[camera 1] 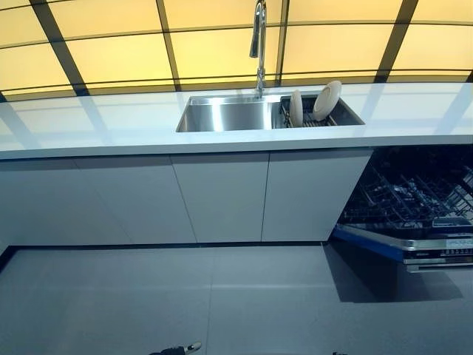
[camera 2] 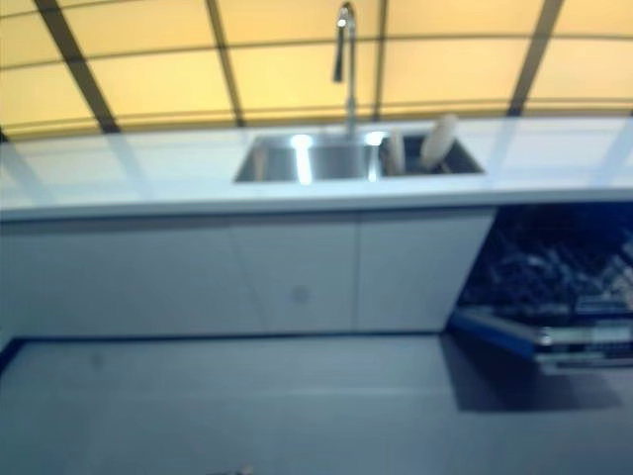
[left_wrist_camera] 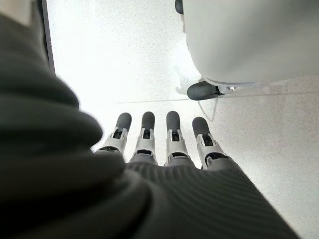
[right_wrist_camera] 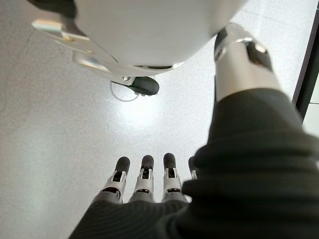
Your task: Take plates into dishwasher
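Two white plates stand on edge in a dark rack in the right part of the sink: one (camera 1: pixel 295 109) upright, the other (camera 1: pixel 327 100) leaning to the right. The dishwasher (camera 1: pixel 414 200) is open under the counter at the far right, its dark wire rack pulled out over the lowered door (camera 1: pixel 414 250). My left hand (left_wrist_camera: pixel 144 142) hangs low over the floor with straight fingers and holds nothing. My right hand (right_wrist_camera: pixel 144 180) hangs the same way, fingers straight and empty. Both hands are far from the plates.
A long white counter (camera 1: pixel 111 122) runs across the view, with a steel sink (camera 1: pixel 222 115) and a tall faucet (camera 1: pixel 259 44). White cabinet doors (camera 1: pixel 222 196) close the front below it. Grey floor (camera 1: pixel 222 303) lies between me and the cabinets.
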Available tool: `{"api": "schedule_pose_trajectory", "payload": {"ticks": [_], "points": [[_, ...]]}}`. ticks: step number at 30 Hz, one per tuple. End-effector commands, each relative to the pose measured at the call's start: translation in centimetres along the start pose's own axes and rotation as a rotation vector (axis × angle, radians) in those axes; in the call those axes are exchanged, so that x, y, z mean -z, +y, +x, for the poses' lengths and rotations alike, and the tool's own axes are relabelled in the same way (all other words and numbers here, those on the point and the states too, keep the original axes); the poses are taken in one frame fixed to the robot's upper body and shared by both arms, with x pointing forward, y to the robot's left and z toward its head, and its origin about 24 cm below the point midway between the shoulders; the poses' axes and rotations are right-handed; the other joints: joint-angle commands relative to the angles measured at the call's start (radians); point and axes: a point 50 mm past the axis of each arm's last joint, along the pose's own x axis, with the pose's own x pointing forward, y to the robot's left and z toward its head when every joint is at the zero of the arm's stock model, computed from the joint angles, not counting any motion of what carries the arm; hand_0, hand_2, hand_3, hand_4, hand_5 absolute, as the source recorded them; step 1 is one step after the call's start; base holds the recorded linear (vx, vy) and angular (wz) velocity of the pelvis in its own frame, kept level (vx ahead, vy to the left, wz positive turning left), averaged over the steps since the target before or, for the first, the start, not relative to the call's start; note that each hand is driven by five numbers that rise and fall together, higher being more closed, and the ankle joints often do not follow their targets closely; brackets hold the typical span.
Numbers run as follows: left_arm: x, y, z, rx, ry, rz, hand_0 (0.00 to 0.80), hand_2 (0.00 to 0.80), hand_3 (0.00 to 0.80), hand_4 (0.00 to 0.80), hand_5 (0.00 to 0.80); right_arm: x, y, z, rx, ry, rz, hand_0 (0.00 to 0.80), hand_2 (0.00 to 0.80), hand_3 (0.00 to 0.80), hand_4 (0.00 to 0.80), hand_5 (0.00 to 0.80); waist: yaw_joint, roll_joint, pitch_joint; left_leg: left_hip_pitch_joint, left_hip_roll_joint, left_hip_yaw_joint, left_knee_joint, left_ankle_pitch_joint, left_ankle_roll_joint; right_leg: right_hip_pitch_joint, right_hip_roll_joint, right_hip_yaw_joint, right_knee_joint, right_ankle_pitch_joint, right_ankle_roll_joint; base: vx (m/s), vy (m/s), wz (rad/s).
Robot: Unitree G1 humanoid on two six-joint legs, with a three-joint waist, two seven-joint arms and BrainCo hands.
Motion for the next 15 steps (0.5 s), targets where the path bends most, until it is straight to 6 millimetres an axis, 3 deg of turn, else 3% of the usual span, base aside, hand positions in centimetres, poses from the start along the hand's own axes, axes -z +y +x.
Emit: {"api": "schedule_pose_trajectory", "payload": {"ticks": [1, 15], "points": [[-0.81, -0.66, 0.25, 0.007, 0.008, 0.026, 0.0, 0.0, 0.0, 0.0, 0.0, -0.81, 1.2, -0.03, -0.059, 0.021, -0.007, 0.0, 0.0, 0.0, 0.0, 0.0, -0.003, -0.037, 0.051, 0.031, -0.083, 0.014, 0.003, -0.035, 0.068, 0.033, 0.026, 0.031, 0.029, -0.031, 0.017, 0.0, 0.0, 0.0], [-0.46, -0.67, 0.24, 0.023, 0.022, -0.034, 0.0, 0.0, 0.0, 0.0, 0.0, -0.95, 1.13, -0.03, -0.068, 0.008, -0.021, 0.0, 0.0, 0.0, 0.0, 0.0, -0.008, -0.042, 0.053, 0.032, -0.083, 0.024, 0.003, -0.035, 0.07, 0.028, 0.027, 0.035, 0.029, -0.025, 0.017, -0.001, 0.0, 0.0]]}}
